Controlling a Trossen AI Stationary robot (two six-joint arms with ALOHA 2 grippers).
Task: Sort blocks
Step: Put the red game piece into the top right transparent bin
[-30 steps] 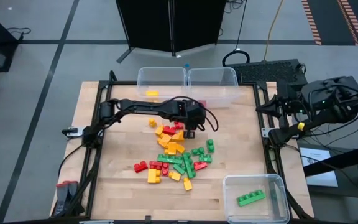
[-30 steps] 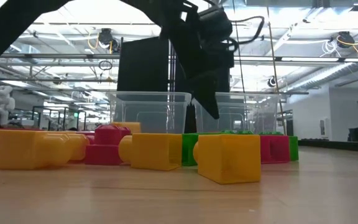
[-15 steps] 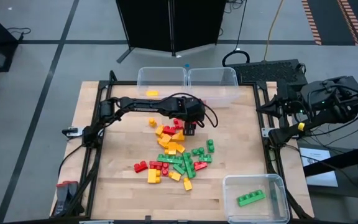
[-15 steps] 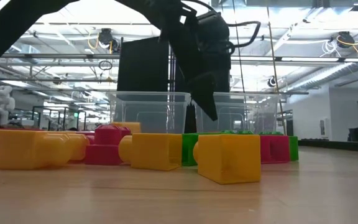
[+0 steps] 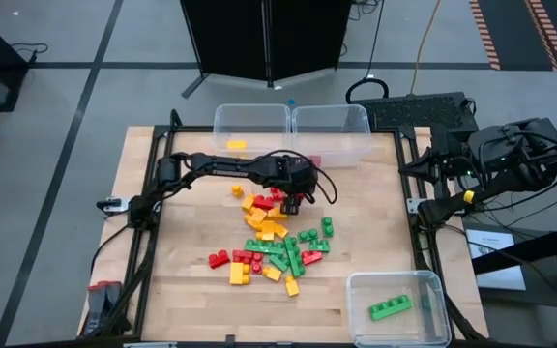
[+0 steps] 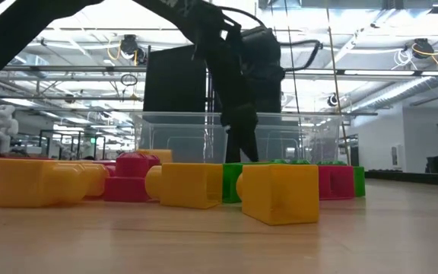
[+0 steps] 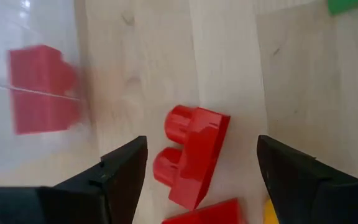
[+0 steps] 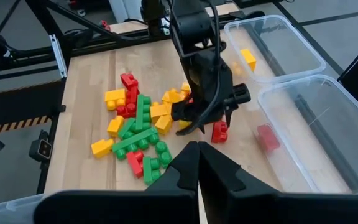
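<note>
The left gripper (image 5: 295,200) is down at the far edge of the pile of blocks (image 5: 274,240) in the middle of the worktop (image 5: 366,222), its fingers (image 7: 120,171) spread wide on either side of a red block (image 7: 191,155) that lies on the wood, apparently without touching it. Red, yellow-orange and green blocks lie scattered together around and in front of it. At the far edge of the worktop stand two clear bins: the left bin (image 5: 249,120) holds a yellow block (image 5: 237,145), the right bin (image 5: 332,121) a red block (image 8: 267,138). A third bin (image 5: 397,309) at the near right corner holds a green block (image 5: 391,307). The right gripper (image 8: 199,149) waits off the right side of the worktop, its fingers pressed together on nothing.
</note>
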